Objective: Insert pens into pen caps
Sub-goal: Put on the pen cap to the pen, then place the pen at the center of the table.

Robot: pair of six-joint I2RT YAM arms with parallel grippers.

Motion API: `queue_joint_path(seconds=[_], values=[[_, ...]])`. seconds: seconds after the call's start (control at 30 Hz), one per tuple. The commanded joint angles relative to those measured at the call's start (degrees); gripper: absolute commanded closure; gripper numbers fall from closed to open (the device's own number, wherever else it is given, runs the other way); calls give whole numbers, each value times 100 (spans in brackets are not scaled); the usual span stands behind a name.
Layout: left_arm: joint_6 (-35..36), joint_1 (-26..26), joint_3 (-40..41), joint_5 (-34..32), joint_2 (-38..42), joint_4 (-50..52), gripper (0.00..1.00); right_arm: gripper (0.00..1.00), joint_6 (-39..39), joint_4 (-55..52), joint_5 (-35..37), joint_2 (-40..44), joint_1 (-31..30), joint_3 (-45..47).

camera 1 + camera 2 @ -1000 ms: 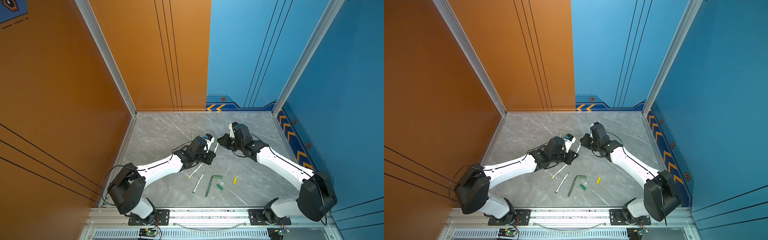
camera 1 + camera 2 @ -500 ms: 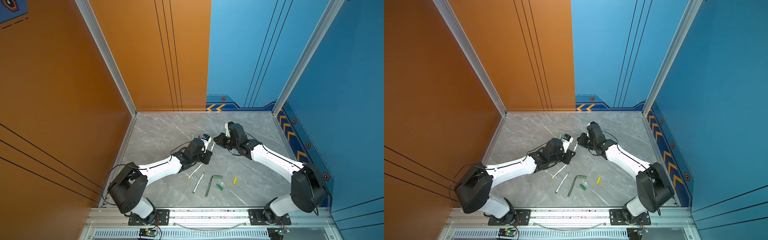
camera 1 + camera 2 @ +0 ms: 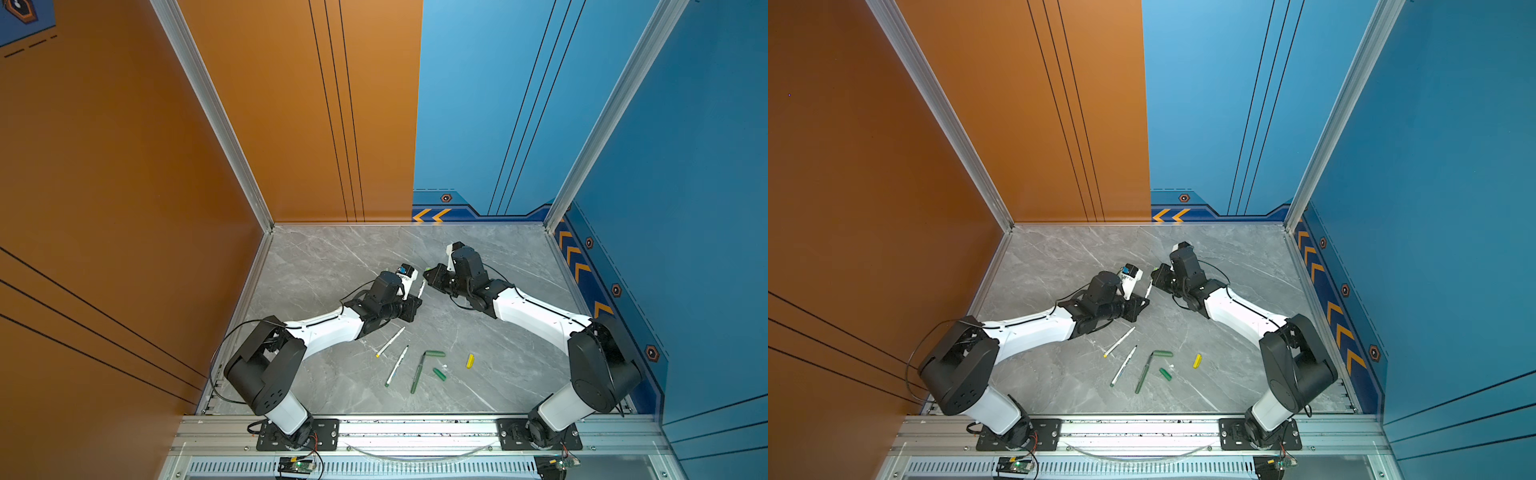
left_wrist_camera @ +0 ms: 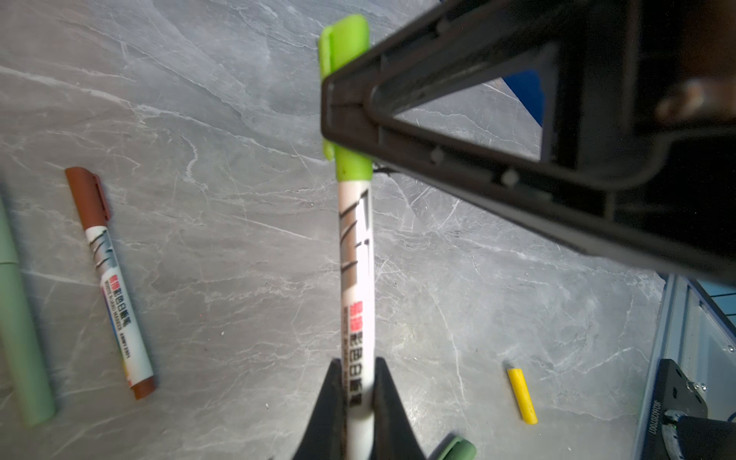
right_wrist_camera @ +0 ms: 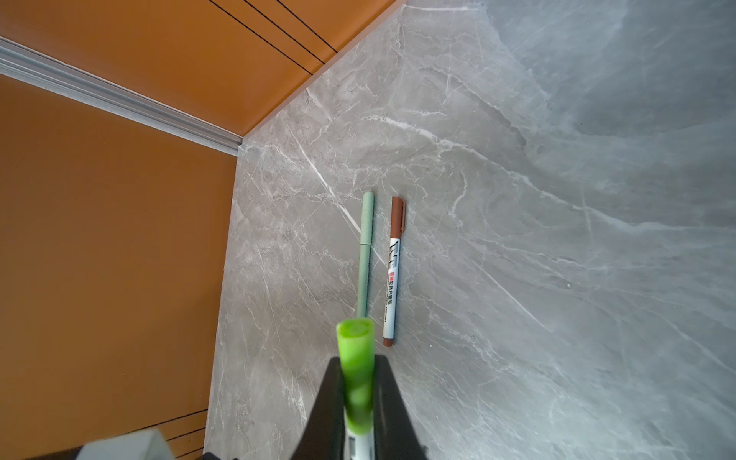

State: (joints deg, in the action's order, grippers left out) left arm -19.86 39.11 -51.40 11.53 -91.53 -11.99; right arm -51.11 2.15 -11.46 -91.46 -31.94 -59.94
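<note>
My left gripper [image 4: 357,370] is shut on the barrel of a white pen [image 4: 355,259]. A bright green pen cap [image 4: 352,167] sits on the pen's far end. My right gripper [image 5: 357,366] is shut on that cap [image 5: 355,350], and the white barrel shows just behind it. In both top views the two grippers meet above the middle of the floor, left gripper [image 3: 415,297] and right gripper [image 3: 428,276], with the pen [image 3: 1148,288] between them. A capped brown pen [image 5: 394,271] and a sage-green pen [image 5: 364,247] lie side by side on the floor.
On the grey marble floor [image 3: 332,257] near the front lie a white pen with a yellow end [image 3: 390,341], a white pen with a dark green end [image 3: 397,365], a dark green pen [image 3: 417,374], two dark green caps [image 3: 435,353] [image 3: 439,374] and a yellow cap [image 3: 470,360]. Walls enclose three sides.
The right gripper has come leftward with the green cap to the pen's end. The left gripper has shifted slightly left with the pen. Both grips are unchanged.
</note>
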Motion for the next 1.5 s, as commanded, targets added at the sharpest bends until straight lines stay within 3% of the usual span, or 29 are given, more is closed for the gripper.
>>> queue_joint_path(seconds=[0.0,0.2,0.37,0.63,0.83,1.07,1.27,1.47], values=[[67,-69,-722,175,210,-2720,100,100,-163,-1304,-1490,-317,-686,252],[-183,-153,-659,184,236,-2717,100,100,-36,-1362,-1495,-231,-544,87],[-555,-159,-220,307,218,-2717,100,100,319,-1366,-1289,231,14,-258],[-1483,0,681,533,84,-2721,100,65,1083,-1404,-1112,758,470,-907],[-1685,113,808,418,286,-2717,100,55,1361,-1546,-910,757,285,-742],[-1791,226,760,363,367,-2721,100,58,1655,-1709,-382,574,-16,-649],[-1925,232,770,232,358,-2716,100,76,1727,-1712,-104,537,-151,-649],[-2040,228,779,69,319,-2710,100,82,1763,-1714,251,636,-279,-598]])
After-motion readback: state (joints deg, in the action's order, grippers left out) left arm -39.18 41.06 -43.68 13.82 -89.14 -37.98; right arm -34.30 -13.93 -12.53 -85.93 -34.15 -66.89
